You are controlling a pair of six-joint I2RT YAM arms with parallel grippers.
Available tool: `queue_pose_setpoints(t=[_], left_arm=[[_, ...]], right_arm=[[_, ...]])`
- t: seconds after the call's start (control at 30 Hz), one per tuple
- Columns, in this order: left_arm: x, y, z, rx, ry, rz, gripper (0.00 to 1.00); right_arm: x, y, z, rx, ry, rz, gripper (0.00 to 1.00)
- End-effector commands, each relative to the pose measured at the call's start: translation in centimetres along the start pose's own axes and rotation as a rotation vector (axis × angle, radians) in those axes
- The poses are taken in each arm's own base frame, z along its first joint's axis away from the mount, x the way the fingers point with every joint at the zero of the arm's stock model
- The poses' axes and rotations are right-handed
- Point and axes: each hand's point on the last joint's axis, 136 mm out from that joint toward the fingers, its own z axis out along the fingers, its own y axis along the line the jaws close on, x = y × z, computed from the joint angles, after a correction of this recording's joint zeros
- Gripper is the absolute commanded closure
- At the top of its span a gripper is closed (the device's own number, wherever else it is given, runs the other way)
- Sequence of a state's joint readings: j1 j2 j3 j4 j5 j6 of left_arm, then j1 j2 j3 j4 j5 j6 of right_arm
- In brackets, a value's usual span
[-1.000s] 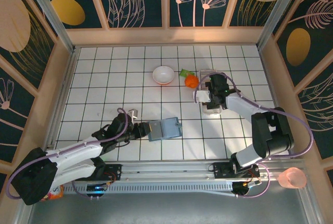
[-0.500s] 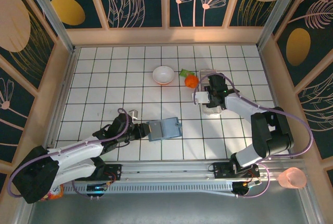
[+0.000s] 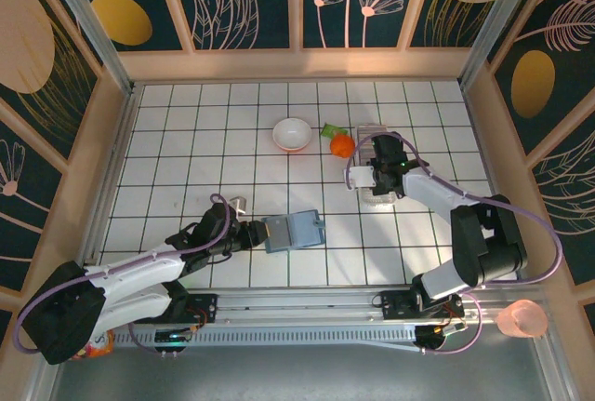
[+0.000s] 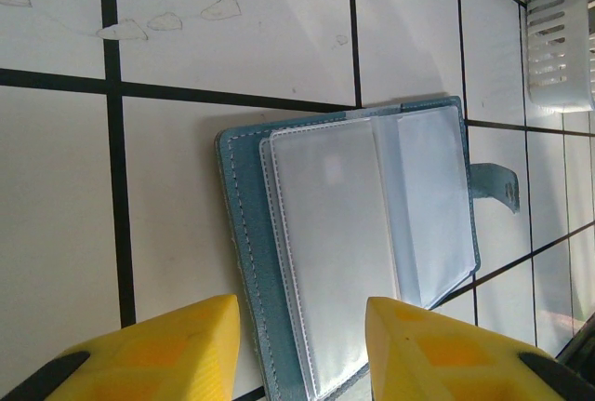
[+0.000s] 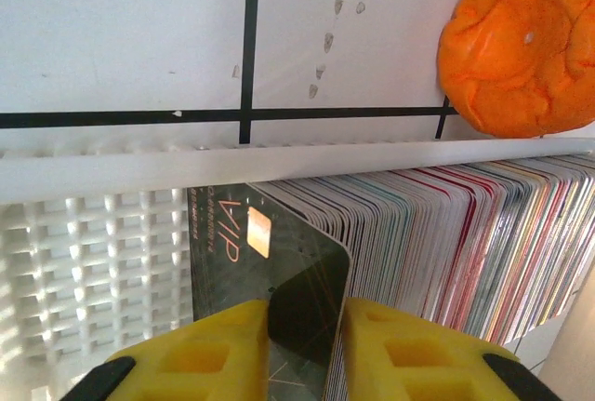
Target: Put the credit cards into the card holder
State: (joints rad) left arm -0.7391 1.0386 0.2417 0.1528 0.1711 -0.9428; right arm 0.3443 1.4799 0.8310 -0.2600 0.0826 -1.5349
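Observation:
The teal card holder (image 3: pixel 296 230) lies open on the tiles, its clear inner pockets (image 4: pixel 344 243) facing up and empty. My left gripper (image 3: pixel 256 233) is open at its left edge, and its yellow fingers (image 4: pixel 177 345) straddle the near edge of the holder (image 4: pixel 242 233). The credit cards (image 5: pixel 465 243) stand packed edge-on in a white basket (image 3: pixel 376 198). My right gripper (image 3: pixel 379 167) reaches down into that basket. A dark card marked VIP (image 5: pixel 232 243) leans off the front of the stack. Its corner sits in the gap between my right gripper's (image 5: pixel 307 327) fingers, which stand apart.
An orange lump (image 3: pixel 342 145) and a green piece (image 3: pixel 330 129) lie just left of the basket. The orange lump (image 5: pixel 516 47) is just beyond the basket rim (image 5: pixel 279 161). A white bowl (image 3: pixel 292 134) stands at the back centre. A small metal piece is part of the left arm.
The right gripper has edged slightly toward the near side inside the basket. The left arm and the card holder have stayed put.

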Motion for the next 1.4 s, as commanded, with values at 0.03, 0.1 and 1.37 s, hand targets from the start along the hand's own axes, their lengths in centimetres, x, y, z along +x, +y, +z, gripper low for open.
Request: queue_pose_setpoints(t=[0.03,0.1,1.37], left_arm=[[0.1,0.1,0.0,0.004,-0.004,0.005,0.61],[0.1,0.0,0.0,0.006,-0.004,0.006,0.62],[-0.6,-0.3,-1.2,0.011,-0.049,-0.003,0.77]], right_arm=[[0.0,-3.3,-1.8,0.123,0.008,-0.003,0.76],[0.1,-3.2,-1.8,0.120,0.010,-0.002,0.79],[-4.7,0.5,-10.8,0.224,-0.173,0.179,1.00]])
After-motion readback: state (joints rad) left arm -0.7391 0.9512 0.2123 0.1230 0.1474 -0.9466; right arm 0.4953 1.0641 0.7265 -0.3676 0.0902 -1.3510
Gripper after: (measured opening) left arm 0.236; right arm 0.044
